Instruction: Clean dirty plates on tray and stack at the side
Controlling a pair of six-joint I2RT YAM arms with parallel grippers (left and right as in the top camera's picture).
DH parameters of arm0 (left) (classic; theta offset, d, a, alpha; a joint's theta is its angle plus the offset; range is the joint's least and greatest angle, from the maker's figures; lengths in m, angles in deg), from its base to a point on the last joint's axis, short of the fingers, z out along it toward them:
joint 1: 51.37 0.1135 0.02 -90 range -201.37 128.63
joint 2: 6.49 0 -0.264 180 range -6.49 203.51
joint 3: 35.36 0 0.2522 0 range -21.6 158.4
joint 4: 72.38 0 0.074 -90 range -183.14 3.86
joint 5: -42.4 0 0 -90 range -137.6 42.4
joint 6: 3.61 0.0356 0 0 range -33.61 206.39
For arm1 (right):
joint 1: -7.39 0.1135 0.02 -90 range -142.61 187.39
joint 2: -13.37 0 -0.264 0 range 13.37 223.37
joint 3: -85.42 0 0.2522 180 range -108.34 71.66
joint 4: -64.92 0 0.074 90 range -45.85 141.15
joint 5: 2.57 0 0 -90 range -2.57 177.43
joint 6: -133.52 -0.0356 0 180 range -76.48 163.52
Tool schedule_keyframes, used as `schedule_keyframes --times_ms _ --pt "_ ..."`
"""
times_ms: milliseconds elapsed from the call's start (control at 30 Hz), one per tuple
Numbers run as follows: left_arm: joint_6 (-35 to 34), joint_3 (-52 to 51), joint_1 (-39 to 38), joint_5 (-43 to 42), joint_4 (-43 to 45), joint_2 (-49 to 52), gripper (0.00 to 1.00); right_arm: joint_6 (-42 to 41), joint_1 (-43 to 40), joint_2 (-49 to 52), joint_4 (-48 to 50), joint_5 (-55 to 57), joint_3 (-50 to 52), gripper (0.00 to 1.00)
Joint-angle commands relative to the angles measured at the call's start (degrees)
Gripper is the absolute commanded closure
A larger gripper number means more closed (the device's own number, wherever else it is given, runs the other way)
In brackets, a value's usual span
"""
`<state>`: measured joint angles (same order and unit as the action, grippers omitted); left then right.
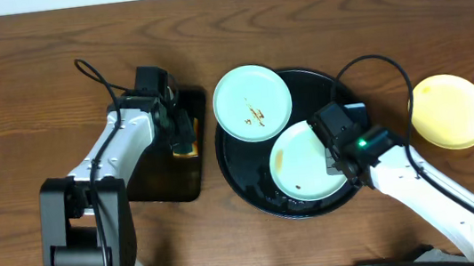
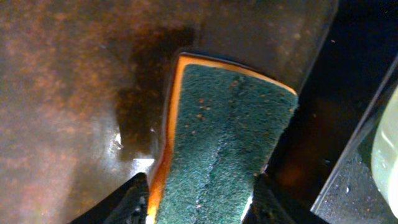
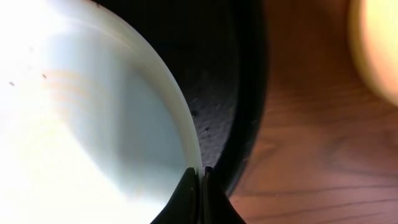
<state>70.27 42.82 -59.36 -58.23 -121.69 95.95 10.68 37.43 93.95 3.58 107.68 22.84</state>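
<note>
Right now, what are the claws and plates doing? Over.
Left gripper closing on sponge. Right gripper shut at rim of near mint plate, in round tray. Far mint plate smeared; yellow plate aside. Nothing blocking.

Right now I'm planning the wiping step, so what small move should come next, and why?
Probably carry the sponge across from the rectangular tray to the nearer plate: the left jaws are closing on the sponge, the right jaws pinch that plate's rim, and a brown smear shows on it.

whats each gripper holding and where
Left gripper is closing on the sponge at its near end; right gripper pinches the lower mint plate at its right rim.
</note>
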Motion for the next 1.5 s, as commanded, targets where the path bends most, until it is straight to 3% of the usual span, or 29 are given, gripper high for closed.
schedule_keyframes --times_ms 0,300,600,667,1133,1467 --pt "0.63 -0.44 0.04 -1.79 0.09 0.98 0.49 -2.47 0.33 2.47 -0.52 -5.20 -0.96 0.99" --pt "1.27 -1.07 -2.99 -1.16 0.04 1.42 0.50 -2.49 0.33 7.06 -1.22 -7.04 -0.94 0.99" --pt "1.25 -2.49 -3.98 1.49 0.02 1.42 0.80 -2.49 0.33 7.45 -1.05 -7.08 -0.94 0.99" --pt "1.25 -2.49 -3.98 1.49 0.04 1.40 0.92 -2.49 0.33 7.45 -1.05 -7.23 -0.94 0.99" --pt "1.22 -0.13 -4.00 -4.02 -6.19 -11.93 0.92 -2.47 0.33 7.45 -1.03 -7.26 -0.94 0.99" --pt "1.22 -0.39 -3.98 -6.25 -5.97 -12.26 0.92 -2.45 0.33 7.45 -1.09 -7.52 -0.96 0.99"
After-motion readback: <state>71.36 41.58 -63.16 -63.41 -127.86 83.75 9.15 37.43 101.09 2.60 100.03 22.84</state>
